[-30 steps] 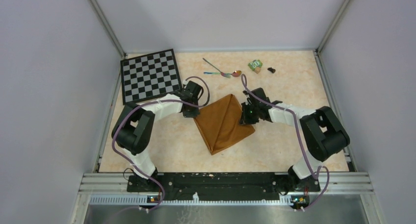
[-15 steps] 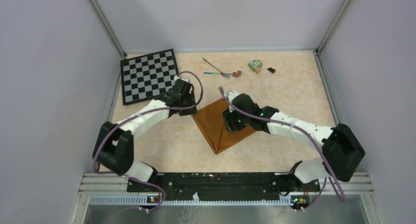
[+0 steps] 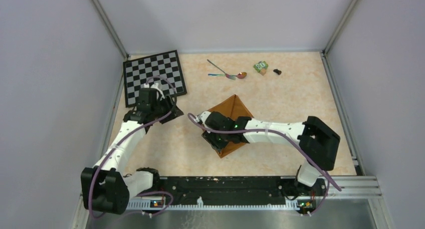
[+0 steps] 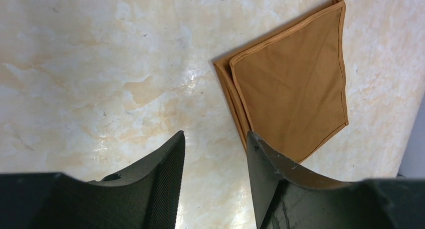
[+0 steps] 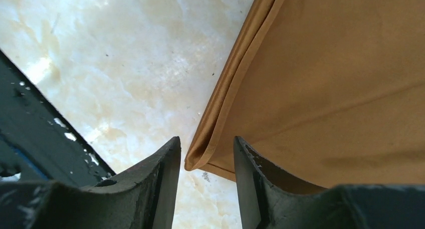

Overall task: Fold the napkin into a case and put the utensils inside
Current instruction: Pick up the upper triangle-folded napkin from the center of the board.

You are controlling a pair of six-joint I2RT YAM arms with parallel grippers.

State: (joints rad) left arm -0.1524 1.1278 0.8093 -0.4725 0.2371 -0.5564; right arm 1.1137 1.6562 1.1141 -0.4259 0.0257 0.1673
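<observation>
right hand (image 5: 203,145): spread, folded napkin (image 5: 331,78) corner lies between its jaws | left hand (image 4: 215,139): spread over worktop (image 4: 100,63), napkin ahead, not touching

My right gripper (image 3: 209,135) hangs over the folded napkin's (image 3: 234,111) left edge, my left gripper (image 3: 172,112) sits by the chessboard's (image 3: 150,76) near corner, and the utensils (image 3: 228,74) lie farther back.

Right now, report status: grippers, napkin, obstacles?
Left gripper open, off the napkin. Right gripper open at its corner. Utensils beyond it, nothing in the way.
</observation>
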